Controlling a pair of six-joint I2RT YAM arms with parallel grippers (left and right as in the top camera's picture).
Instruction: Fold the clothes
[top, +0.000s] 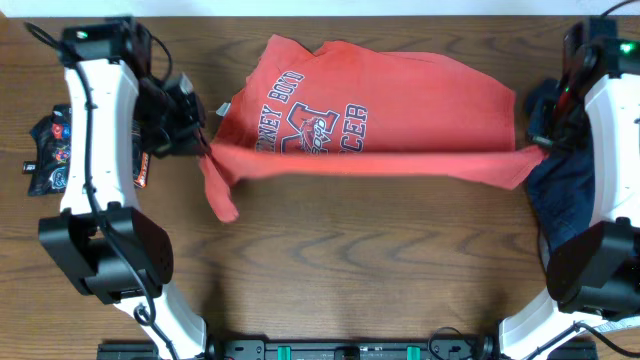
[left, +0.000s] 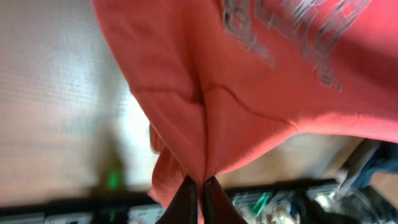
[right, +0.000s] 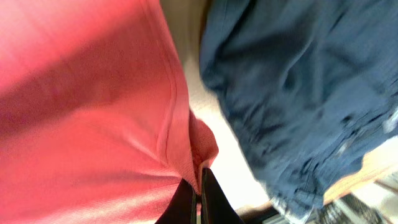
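Bench (top: 380, 260) near the bases: bare wood. Next out, the near edge of the shirt (top: 400, 110) is stretched taut between both hands, a straight ridge across mid-bench. A sleeve (top: 222, 195) hangs loose under its left end. Beyond, the rest lies flat, print up, toward the far edge.

Risks (judgement):
- Both bites are thin and at the very corners, so uneven pull between the arms could slip one out and collapse the fold.
- The loose sleeve could tuck under crooked.
- The right corner is just beside the blue garment (right: 298, 81) and could snag and drag it.

Left hand (left: 200, 183): jaws together, clamped on the shirt corner.
Right hand (right: 199, 180): jaws together, clamped on the opposite corner.
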